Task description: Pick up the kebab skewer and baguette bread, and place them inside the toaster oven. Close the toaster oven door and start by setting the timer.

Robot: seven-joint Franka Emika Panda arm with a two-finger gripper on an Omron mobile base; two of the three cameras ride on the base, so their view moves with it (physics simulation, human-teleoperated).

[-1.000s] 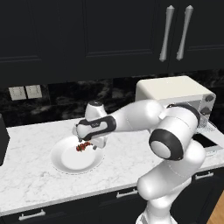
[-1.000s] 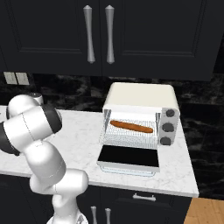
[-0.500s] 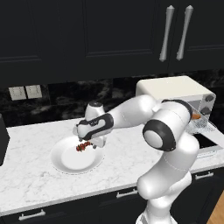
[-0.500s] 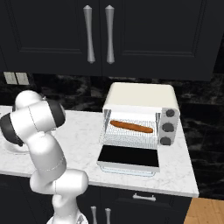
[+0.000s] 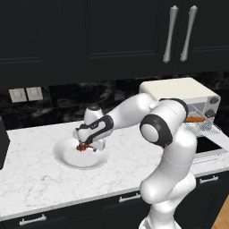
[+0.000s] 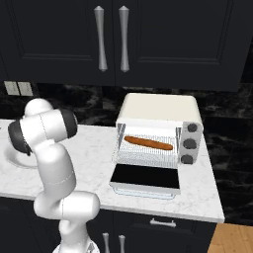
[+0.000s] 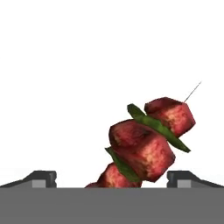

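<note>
The kebab skewer [image 7: 148, 140] lies on the white plate [image 5: 67, 157] on the marble tabletop [image 5: 40, 188] — red-brown meat chunks with green strips between, a thin stick poking out at one end. The hand [image 5: 86, 145] hovers low over it, fingers [image 7: 41, 178] spread wide on either side, gripping nothing. The baguette bread [image 6: 148, 143] rests on the rack inside the toaster oven [image 6: 160, 111] — its door [image 6: 145, 179] hangs open.

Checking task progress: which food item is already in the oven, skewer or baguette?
The baguette, lying on the toaster oven rack. The skewer is on the plate, between the open gripper tips.
</note>
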